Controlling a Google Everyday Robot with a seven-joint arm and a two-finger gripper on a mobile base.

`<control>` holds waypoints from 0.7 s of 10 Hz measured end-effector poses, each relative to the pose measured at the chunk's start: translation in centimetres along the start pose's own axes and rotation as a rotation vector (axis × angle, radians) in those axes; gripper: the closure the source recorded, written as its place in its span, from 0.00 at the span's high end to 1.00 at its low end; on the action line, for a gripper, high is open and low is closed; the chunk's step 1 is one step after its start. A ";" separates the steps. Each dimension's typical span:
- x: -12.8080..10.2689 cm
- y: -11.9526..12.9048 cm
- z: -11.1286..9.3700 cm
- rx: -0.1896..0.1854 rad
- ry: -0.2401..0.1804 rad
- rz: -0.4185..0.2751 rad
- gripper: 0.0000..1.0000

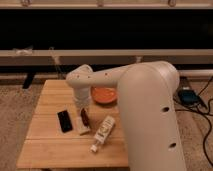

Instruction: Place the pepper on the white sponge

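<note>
The dark red pepper hangs from my gripper over the small off-white sponge near the middle of the wooden table. My gripper hangs straight down from the white arm, right above the pepper's far end. It still holds the pepper. Only the near end of the sponge shows below the pepper.
A flat black phone lies left of the sponge. A white labelled bottle lies on its side to the right. An orange plate sits behind, partly under my arm. My large white arm body covers the table's right side.
</note>
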 end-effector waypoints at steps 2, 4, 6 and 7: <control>0.7 0.5 0.5 -0.004 0.012 -0.012 0.00; 1.0 0.9 1.0 -0.006 0.021 -0.021 0.00; 1.3 1.3 1.6 -0.005 0.030 -0.035 0.01; 1.3 1.6 1.8 -0.005 0.031 -0.043 0.05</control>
